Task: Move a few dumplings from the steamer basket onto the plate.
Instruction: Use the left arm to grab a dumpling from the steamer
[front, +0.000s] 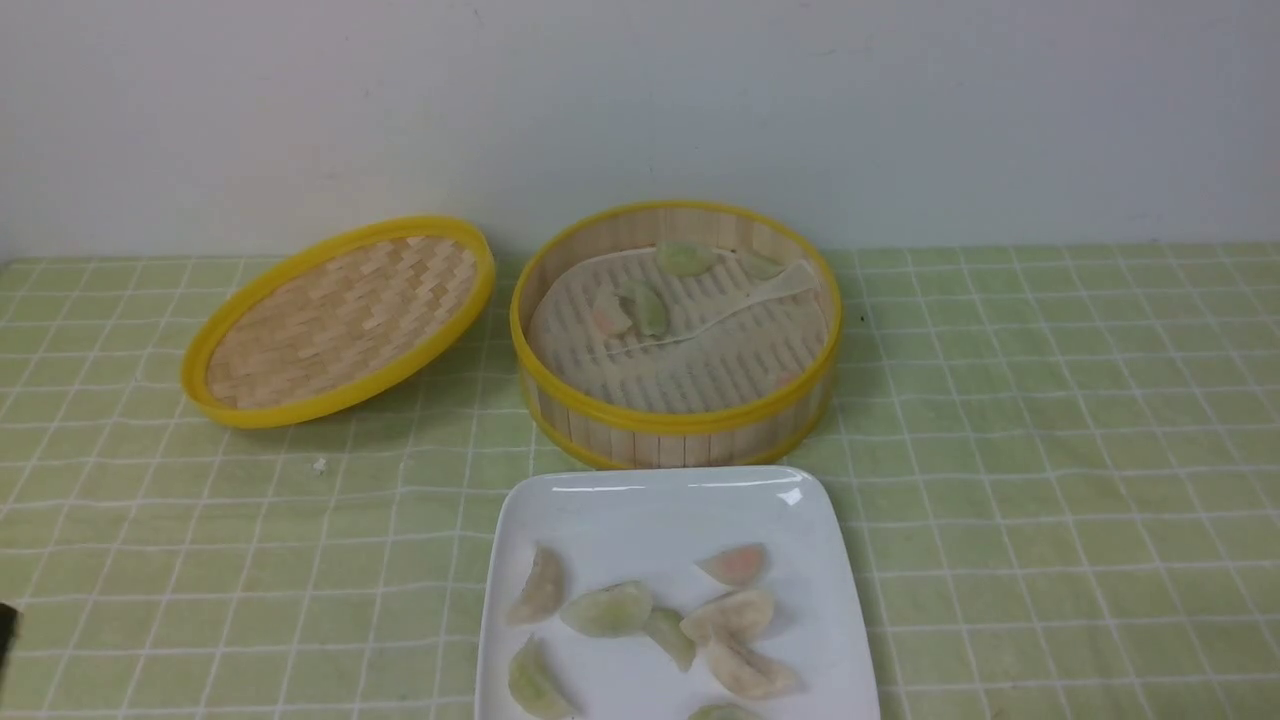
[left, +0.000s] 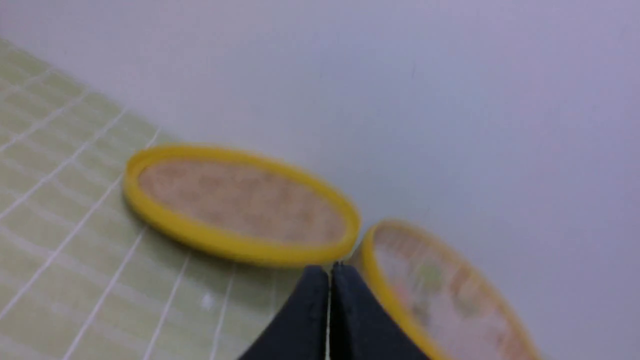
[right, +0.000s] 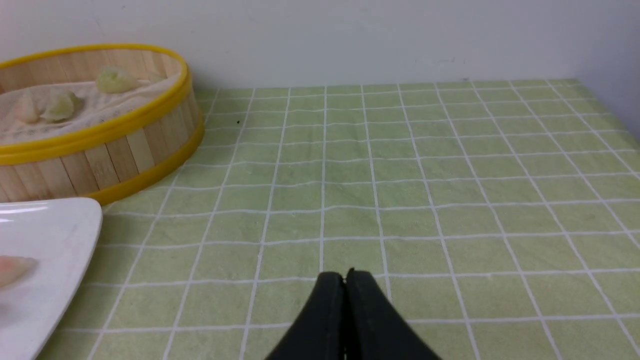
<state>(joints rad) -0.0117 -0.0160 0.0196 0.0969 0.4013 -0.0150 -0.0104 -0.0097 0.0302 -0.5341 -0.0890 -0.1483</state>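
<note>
Moving is my reading of the left arm, and waiting of the right, each hand well apart from the food. The left hand is clenched with nothing between its fingers, and the right hand is likewise closed and bare, touching nothing.

Beyond them sits the white plate, already carrying a scatter of dumplings, two cream ones touching. That looks like enough for "a few", so the job may well be done.

Just behind the plate stands the basket, with more dumplings on its liner. A green dumpling lies there with its long axis running roughly front to back, right beside a pinkish dumpling. Should another be wanted, it lies forward and to the right of the left hand; which hand is nearer I cannot tell. Fingers would need to open, clear the rim and close across its sides, gently, since it could tear or stick.

Left of the basket, the lid rests tilted, before the wall.
</note>
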